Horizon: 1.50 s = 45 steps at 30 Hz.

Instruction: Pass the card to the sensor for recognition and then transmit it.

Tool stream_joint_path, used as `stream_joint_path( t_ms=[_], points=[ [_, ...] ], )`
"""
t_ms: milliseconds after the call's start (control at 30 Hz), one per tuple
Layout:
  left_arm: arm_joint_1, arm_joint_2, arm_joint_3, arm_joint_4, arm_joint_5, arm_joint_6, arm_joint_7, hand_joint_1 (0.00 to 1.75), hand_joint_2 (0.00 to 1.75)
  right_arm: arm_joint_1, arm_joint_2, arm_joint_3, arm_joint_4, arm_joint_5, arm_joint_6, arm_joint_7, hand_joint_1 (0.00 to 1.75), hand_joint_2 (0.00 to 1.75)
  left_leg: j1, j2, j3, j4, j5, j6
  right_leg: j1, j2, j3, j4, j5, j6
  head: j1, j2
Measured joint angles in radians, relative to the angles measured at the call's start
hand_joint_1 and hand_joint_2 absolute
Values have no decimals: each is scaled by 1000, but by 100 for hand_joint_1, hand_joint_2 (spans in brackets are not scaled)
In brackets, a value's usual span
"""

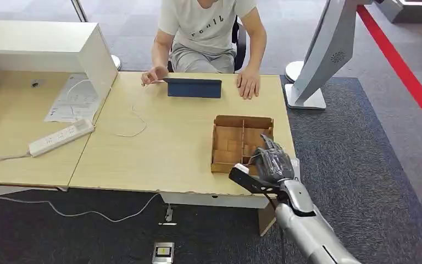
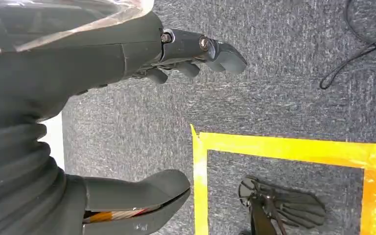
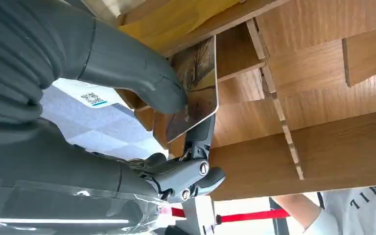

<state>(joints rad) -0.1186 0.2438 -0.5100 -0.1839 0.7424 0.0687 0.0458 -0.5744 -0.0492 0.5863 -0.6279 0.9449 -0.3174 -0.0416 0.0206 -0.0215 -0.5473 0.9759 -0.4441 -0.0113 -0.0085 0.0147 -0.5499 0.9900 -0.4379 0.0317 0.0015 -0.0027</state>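
At lower right of the head view, the right hand (image 1: 272, 159) pinches the card (image 3: 194, 88) inside the wooden box (image 1: 228, 122); next it must lift it toward the sensor.

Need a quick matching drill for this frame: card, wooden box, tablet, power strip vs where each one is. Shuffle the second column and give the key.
Things:
1. card
2. wooden box
3. tablet
4. power strip

Places:
A. on the left-hand desk, beside the papers
B. propped at the far edge of the table, in front of the seated person
C. pinched in the right hand over the box
D. near the table's right front corner

Pairs: 1-C, 2-D, 3-B, 4-A
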Motion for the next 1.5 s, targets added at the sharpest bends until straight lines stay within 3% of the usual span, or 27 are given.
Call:
stream_joint_path(
  t_ms=[500, 1500],
  points=[
    [-1, 0, -23, 0, -4, -3, -12, 0, 175, 11, -2, 0, -1, 15, -14, -1, 175, 175, 0, 0, 0, 0, 0, 0, 0, 0, 0, 0, 0, 0, 0, 0],
    [-2, 0, -44, 0, -13, -4, -4, 0, 175, 24, 2, 3, 18, -2, -73, -67, 175, 175, 0, 0, 0, 0, 0, 0, 0, 0, 0, 0, 0, 0, 0, 0]
  ],
)
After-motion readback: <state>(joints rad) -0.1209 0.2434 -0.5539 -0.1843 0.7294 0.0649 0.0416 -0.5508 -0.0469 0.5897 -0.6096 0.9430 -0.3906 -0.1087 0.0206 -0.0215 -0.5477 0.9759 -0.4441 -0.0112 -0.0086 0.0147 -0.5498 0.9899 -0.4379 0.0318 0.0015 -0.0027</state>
